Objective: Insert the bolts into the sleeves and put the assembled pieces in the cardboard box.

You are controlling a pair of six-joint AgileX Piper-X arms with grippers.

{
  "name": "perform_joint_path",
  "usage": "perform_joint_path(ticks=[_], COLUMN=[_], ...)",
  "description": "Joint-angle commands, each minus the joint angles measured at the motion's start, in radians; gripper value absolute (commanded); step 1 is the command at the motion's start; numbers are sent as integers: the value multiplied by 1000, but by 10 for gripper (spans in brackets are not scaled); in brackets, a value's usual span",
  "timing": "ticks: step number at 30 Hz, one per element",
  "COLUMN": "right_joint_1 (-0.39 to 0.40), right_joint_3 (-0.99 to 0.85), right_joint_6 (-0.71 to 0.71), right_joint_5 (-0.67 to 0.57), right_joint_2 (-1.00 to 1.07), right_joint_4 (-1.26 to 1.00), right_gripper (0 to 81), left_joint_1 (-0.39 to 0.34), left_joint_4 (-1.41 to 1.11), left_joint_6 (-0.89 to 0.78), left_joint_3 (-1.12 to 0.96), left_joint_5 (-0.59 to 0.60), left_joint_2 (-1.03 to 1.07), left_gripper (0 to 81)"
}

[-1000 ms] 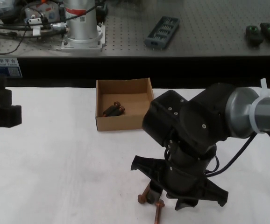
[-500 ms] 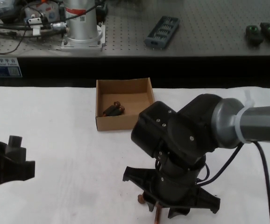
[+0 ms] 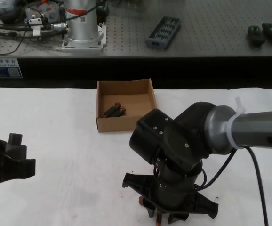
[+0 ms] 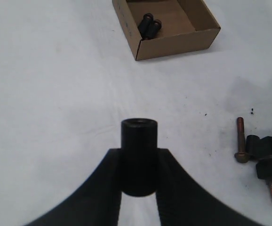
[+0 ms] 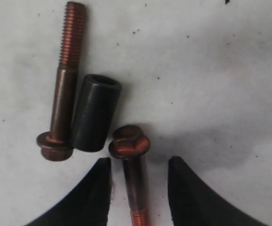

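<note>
right gripper [image 3: 166, 214] sits lower over the loose bolts [image 5: 60, 94] than a second ago, left gripper [image 4: 139, 157], clamping a sleeve [image 4: 139, 136], is now lower

A white cloth covers the bench [image 3: 65, 188] across the lower half of the high view, with faint grey smudges [image 4: 249, 89] on it. Above it runs a dark band [image 3: 173, 70], with a blue and white label plate [image 3: 3, 67] at its left end. Behind lies a grey perforated optical table [image 3: 206, 33]. On it, a silver metal post [image 3: 82, 21] stands at upper left beside tangled cables [image 3: 4, 23]. A dark ribbed case [image 3: 163, 31] lies at upper centre and two black pieces with green spots [image 3: 264, 34] at upper right.
</note>
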Motion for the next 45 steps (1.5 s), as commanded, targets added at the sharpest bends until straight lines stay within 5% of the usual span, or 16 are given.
perform_joint_path(ticks=[1, 22, 29, 33, 40, 45], right_joint_1=[1, -2, -2, -2, -2, -2], right_joint_3=[-5, -5, -5, -5, -5, -8], right_joint_6=[3, -30, -73, -80, -216, -470], right_joint_5=[-8, 6, 4, 4, -2, 13], right_joint_2=[7, 7, 7, 7, 7, -50], right_joint_4=[-2, 21, 31, 29, 6, -81], right_gripper=[294, 190, 3, 43, 43, 43], left_joint_1=[3, 3, 3, 3, 3, 3], left_joint_4=[-17, -17, -17, -17, -17, -83], left_joint_6=[-9, -9, -9, -9, -9, 21], left_joint_3=[-6, -6, -6, -6, -6, 19], left_joint_5=[3, 3, 3, 3, 3, 64], left_joint_2=[-9, -9, -9, -9, -9, -9], left_gripper=[101, 101, 101, 101, 101, 101])
